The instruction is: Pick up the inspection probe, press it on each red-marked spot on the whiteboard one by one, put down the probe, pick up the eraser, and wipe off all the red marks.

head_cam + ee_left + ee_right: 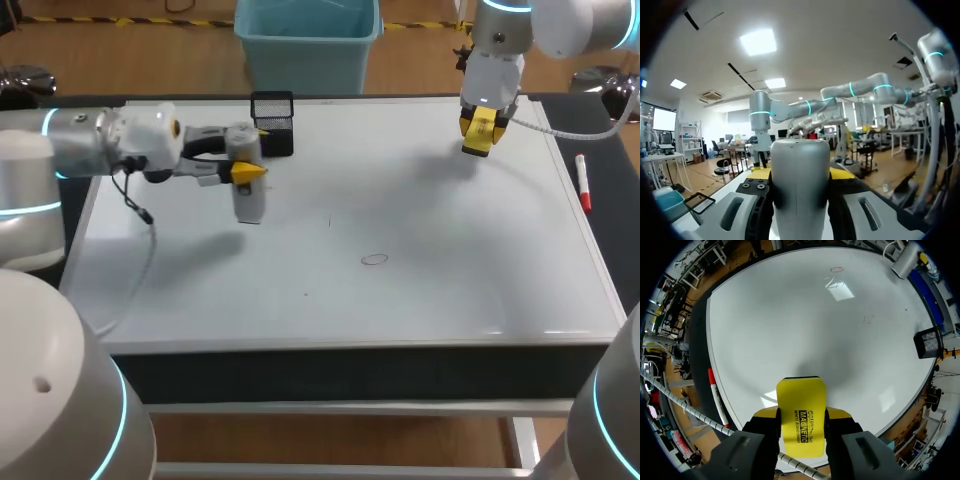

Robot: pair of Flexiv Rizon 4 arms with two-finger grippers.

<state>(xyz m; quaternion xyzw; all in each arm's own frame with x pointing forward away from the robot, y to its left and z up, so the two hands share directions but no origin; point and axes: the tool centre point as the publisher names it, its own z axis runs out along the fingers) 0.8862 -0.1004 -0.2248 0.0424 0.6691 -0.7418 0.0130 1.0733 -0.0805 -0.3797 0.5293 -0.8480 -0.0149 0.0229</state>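
My left gripper [250, 172] hangs over the left part of the whiteboard [420, 250], shut on the silver cylindrical probe [248, 198], which points down at the board. In the left wrist view the probe [800, 185] fills the gap between the fingers. My right gripper [478, 135] is above the board's far right, shut on the yellow eraser [482, 128]. The right wrist view shows the eraser [801, 410] clamped between the fingers above the whiteboard [815, 330]. A faint oval outline [375, 259] is near the board's middle; I see no solid red marks.
A black mesh holder [272, 118] stands at the board's far edge, just behind the left gripper. A red marker [582, 182] lies on the dark strip along the board's right side. A few tiny dark specks [329, 222] dot the board.
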